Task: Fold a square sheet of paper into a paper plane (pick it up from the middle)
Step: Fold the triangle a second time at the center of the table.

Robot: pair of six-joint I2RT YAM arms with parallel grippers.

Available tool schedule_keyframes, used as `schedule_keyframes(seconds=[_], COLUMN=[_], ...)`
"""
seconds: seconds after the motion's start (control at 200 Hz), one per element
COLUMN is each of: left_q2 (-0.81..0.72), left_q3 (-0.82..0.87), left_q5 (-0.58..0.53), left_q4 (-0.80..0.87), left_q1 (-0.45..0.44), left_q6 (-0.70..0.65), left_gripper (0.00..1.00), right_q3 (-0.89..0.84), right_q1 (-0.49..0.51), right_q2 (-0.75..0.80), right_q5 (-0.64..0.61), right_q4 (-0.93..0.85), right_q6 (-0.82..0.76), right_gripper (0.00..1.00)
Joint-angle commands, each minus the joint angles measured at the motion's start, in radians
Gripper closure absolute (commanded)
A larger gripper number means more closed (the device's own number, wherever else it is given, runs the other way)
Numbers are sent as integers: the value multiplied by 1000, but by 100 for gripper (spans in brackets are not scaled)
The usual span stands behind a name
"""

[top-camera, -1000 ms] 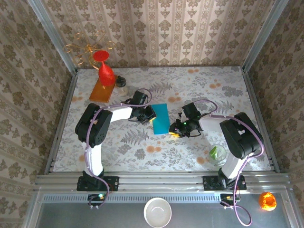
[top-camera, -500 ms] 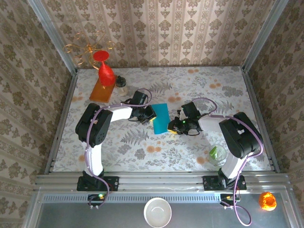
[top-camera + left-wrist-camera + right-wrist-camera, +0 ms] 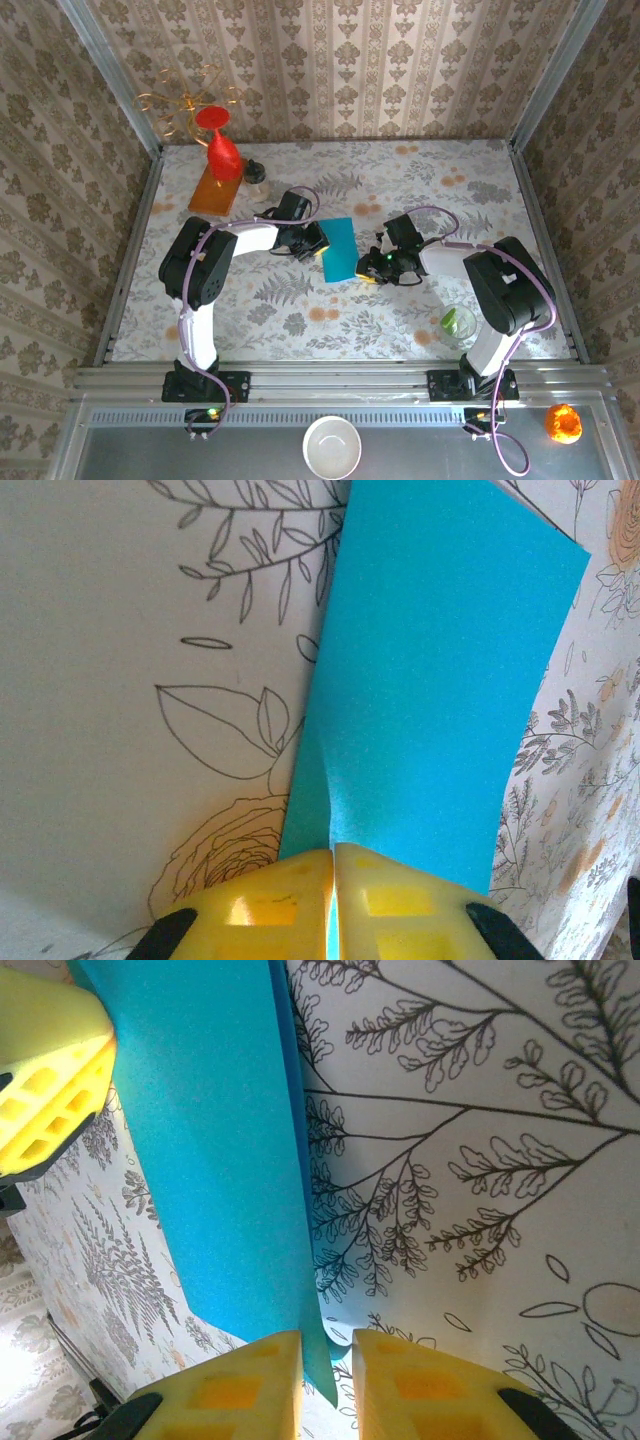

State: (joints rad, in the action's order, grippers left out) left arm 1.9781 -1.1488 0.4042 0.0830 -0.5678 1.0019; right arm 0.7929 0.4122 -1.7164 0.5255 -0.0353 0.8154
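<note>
left wrist: left fingers [image 3: 262,912] around teal paper [image 3: 440,680]

The square sheet of paper [image 3: 430,680] is thin, matt teal, finely grainy. The right gripper [image 3: 326,1370] has smooth yellow plastic fingers [image 3: 240,1385].

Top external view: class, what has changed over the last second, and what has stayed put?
The right end effector edged slightly towards the thin teal-blue paper sheet, now straddling the sheet's edge. The left end effector stayed around the opposite edge; the sheet barely moved.
</note>
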Motion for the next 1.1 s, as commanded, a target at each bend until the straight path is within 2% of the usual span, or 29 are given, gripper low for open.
schedule_keyframes(seconds=[0.0,0.585,0.855,1.095], left_q2=[51,56,57,57], left_q3=[25,26,28,28], left_q5=[-27,-27,-25,-23], left_q4=[71,63,61,58], left_q1=[5,6,5,5], left_q6=[-12,-11,-11,-9], left_gripper=[87,87,88,88], right_q3=[-4,-3,-4,-13], right_q1=[-4,-5,-7,-7], right_q2=[13,33,24,17], right_q5=[-10,-23,-10,9], right_q4=[-32,-64,-39,13], right_q6=[6,-7,1,9], right_gripper=[79,73,79,80])
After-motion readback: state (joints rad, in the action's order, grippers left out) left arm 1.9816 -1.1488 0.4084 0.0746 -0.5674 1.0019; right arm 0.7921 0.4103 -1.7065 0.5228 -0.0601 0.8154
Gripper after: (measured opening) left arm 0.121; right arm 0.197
